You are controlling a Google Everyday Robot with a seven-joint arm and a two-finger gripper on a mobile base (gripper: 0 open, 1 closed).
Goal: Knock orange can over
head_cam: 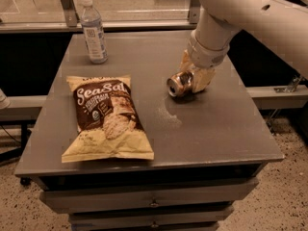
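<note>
As it lies on its side, the orange can [179, 84] turns its silver top toward the front left of the table [216, 129], and its body points back to the right. It rests on the grey table top, in the right half and a little behind the middle. The gripper [193, 77] is directly at the can, and its beige parts meet the can's body from behind and from the right side. Whether it is clamping the can or only leaning against it, I cannot tell. Above it the thick cream arm [231, 13] comes down from the upper right corner. Just in front of the can there is a pale speckled patch [168, 117] on the table top. Well apart, on the left half, a bag of chips [108, 117] lies flat, yellow with a brown panel and the words "Sea Salt". Near the far left corner a clear water bottle [94, 30] stands upright with a white cap. Under the table top two drawers [154, 203] show.
</note>
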